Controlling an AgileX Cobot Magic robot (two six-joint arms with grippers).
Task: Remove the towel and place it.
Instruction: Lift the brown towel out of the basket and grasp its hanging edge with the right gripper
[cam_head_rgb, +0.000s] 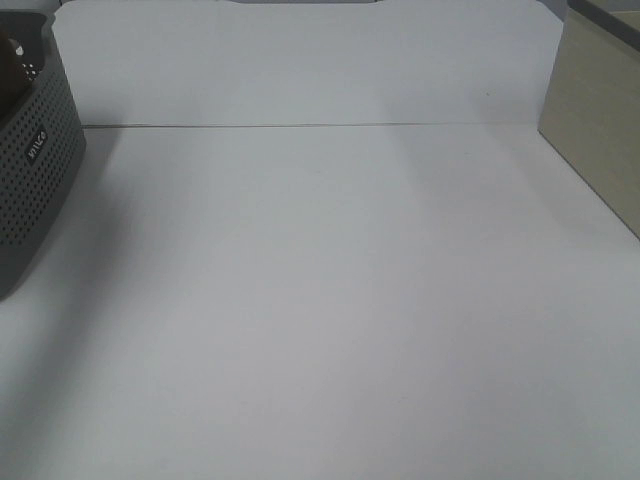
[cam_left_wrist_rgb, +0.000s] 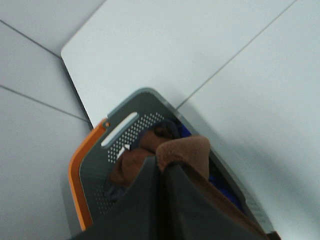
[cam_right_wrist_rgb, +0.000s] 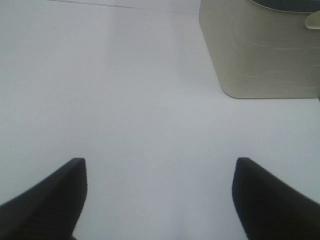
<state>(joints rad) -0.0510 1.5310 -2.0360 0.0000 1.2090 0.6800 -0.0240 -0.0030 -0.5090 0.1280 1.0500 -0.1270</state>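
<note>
Currently, left claw (cam_left_wrist_rgb: 161, 165): clenched on a bunched fold of the dark brown plush towel (cam_left_wrist_rgb: 177, 147); black fingers pressed together, cloth pinched at the tips.
Towel location: mostly down inside the grey perforated plastic basket with an orange rim (cam_left_wrist_rgb: 142, 100), heaped over a blue item (cam_left_wrist_rgb: 220, 182) I can't identify; not out yet.
Why that grip: my read is that pinching a raised fold at the top of the heap lets a long limp cloth be drawn up over the rim without catching the basket wall.
Left arm pose: wrist camera looks down into the basket at a slant, so the claw points forward and down over its open mouth; the arm itself is outside the high view.
Basket placement: upper left edge of the high view, partly cut off by the frame. The white flat table (cam_head_rgb: 330, 300) is bare through centre and lower frame, likely the drop zone.
Right claw (cam_right_wrist_rgb: 160, 162): released, fingers spread wide, nothing between them; hangs well above bare table.
Right arm pose: angled forward and down, facing the beige rectangular box (cam_right_wrist_rgb: 260, 55), which sits at the right edge of the high view. Arm not in the high view either.
Why right is open: probably parked clear of the lift, or ready to take a corner; can't tell which.
Risk: basket may rise with the cloth.
</note>
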